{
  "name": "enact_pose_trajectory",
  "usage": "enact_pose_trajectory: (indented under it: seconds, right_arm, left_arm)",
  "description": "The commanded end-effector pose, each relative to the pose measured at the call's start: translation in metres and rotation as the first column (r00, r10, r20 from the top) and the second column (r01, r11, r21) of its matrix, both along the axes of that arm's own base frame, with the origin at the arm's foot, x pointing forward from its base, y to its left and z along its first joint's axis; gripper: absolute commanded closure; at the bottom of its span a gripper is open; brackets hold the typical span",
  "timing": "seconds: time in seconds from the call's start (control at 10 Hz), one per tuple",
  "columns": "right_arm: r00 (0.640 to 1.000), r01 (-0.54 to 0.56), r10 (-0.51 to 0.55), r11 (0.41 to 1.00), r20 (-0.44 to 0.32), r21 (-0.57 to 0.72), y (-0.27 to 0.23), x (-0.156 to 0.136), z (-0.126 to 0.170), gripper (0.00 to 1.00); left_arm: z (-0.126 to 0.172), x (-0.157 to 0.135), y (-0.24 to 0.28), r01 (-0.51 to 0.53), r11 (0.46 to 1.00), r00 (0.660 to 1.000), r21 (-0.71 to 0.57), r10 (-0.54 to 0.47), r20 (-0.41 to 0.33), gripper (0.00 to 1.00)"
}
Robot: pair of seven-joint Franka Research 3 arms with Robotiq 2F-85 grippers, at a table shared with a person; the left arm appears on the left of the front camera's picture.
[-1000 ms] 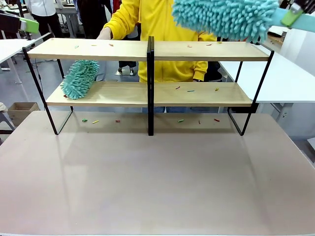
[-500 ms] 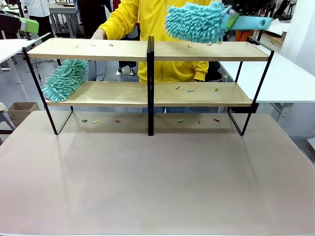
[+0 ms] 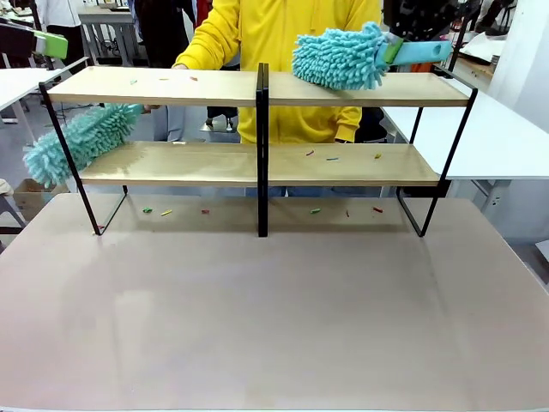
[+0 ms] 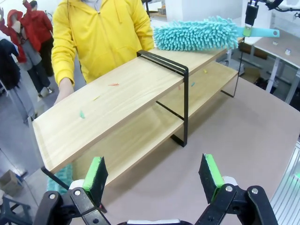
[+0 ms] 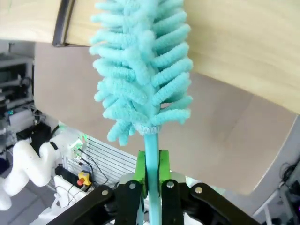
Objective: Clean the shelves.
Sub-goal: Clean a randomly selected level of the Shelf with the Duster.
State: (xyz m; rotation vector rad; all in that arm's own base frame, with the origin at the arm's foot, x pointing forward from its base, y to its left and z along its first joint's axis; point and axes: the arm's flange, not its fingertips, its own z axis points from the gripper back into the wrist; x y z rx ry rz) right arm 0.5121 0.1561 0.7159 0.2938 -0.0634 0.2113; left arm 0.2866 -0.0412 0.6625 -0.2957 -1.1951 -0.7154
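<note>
Teal microfibre duster sits with its head on the top board of the shelves, right half, near the black central upright. Right gripper: fingers clenched on the duster's handle. Left gripper: fingers spread, holding nothing, above the shelves' left end. Shelves stand at the far middle of the counter. Coloured scraps lie on both boards and on the counter beneath. Assessment: sweeping of the top board is in hand. Next move calls for a level drag along the board, head kept in contact, clear of the upright.
</note>
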Motion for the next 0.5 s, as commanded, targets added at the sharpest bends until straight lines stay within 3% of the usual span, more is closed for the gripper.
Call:
enact_pose_trajectory:
  seconds: [0.0,0.2,0.4]
  right_arm:
    - [0.987,0.152,-0.155,0.986,-0.043,-0.074,-0.021,-0.016,-0.004,0.88]
    - [0.947,0.309,-0.317,0.943,-0.049,-0.120,-0.058,-0.029,-0.006,0.88]
    - [0.876,0.464,-0.478,0.871,-0.064,-0.159,-0.103,-0.041,-0.009,0.88]
  left_arm:
    - [0.000,-0.001,-0.002,-0.007,1.000,1.000,-0.002,0.007,-0.004,0.00]
    - [0.000,-0.001,-0.002,-0.007,1.000,1.000,-0.002,0.007,-0.004,0.00]
    - [0.000,-0.001,-0.002,-0.007,1.000,1.000,-0.002,0.007,-0.004,0.00]
